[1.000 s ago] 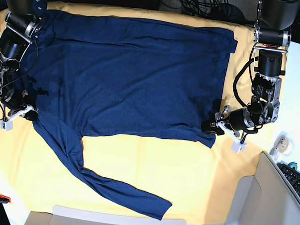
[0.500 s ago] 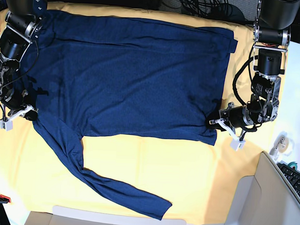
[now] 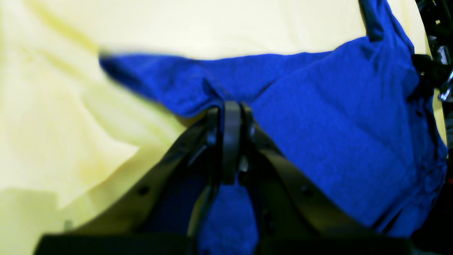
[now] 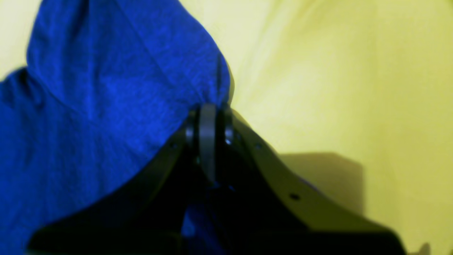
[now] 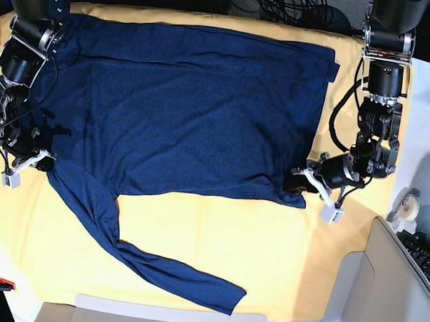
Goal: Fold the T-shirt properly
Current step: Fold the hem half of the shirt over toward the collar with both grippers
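Left gripper (image 3: 231, 113) is seen in the left wrist view clamped on a bunched edge of the shirt (image 3: 318, 141), jaws pressed together with fabric puckered at the tips. Yellow cloth (image 3: 88, 124) lies beside and beyond the shirt; dark cables are glimpsed at the far right edge.

Right gripper (image 4: 208, 115) is shown in the right wrist view pinched on a raised fold of shirt (image 4: 106, 99), yellow cloth (image 4: 336, 88) to its right.

Base view: shirt (image 5: 181, 109) is spread flat on the cloth (image 5: 219, 232), one sleeve trailing toward the near edge. Left gripper (image 5: 300, 177) is at the hem corner, right gripper (image 5: 42, 162) at the shoulder. A tape roll (image 5: 407, 205) and keyboard (image 5: 425, 257) are seen off the cloth.
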Robot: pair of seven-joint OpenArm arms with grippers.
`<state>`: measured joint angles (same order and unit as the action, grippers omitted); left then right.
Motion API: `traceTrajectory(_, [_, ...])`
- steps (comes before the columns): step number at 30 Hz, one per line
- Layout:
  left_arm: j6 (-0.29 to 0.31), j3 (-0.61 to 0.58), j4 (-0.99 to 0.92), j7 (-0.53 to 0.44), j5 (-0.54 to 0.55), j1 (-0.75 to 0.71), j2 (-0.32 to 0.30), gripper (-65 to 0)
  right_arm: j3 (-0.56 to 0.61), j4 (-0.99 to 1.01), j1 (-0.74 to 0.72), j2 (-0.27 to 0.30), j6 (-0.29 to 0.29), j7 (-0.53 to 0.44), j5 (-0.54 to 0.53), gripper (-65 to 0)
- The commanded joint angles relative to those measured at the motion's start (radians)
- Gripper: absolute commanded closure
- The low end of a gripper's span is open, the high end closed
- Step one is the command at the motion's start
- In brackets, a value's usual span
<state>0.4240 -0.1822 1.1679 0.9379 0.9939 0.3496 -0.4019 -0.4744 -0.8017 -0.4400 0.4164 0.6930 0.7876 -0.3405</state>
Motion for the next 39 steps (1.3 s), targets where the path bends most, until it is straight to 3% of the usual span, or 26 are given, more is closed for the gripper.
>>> traceTrajectory(1, [0.009, 0.010, 0.030, -0.020, 0.016, 0.021, -0.016, 0.0, 0.001, -0.029, -0.001, 0.016, 0.005, 0.026, 0.011, 0.0])
traceTrajectory(10, [0.009, 0.016, 0.220, -0.016, 0.016, -0.102, -0.061, 0.0, 0.001, -0.196, 0.091, 0.017, 0.005, 0.026, 0.011, 0.0])
traceTrajectory(15, [0.009, 0.140, 0.338, -0.006, 0.016, -0.200, -0.076, 0.0, 0.001, -0.270, 0.125, 0.019, 0.005, 0.023, 0.011, 0.0])
traceTrajectory(21, [0.009, 0.293, 0.461, 0.077, 0.016, -0.298, -0.073, 0.0, -0.004, -0.292, 0.128, 0.025, 0.005, 0.022, 0.011, 0.0])
traceTrajectory(25, [0.009, 0.339, 0.519, 0.094, 0.016, -0.361, -0.076, 0.0, -0.070, -0.290, 0.129, 0.037, 0.005, 0.028, 0.013, 0.0])
traceTrajectory(31, [0.009, 0.424, 0.607, 0.092, 0.016, -0.464, -0.076, 0.0, -0.077, -0.290, 0.134, 0.048, 0.005, 0.028, 0.013, 0.0])
traceTrajectory(39, [0.009, 0.433, 0.691, 0.092, 0.016, -0.559, -0.076, 0.0, -0.077, -0.379, 0.201, 0.045, 0.005, 0.029, 0.011, 0.0])
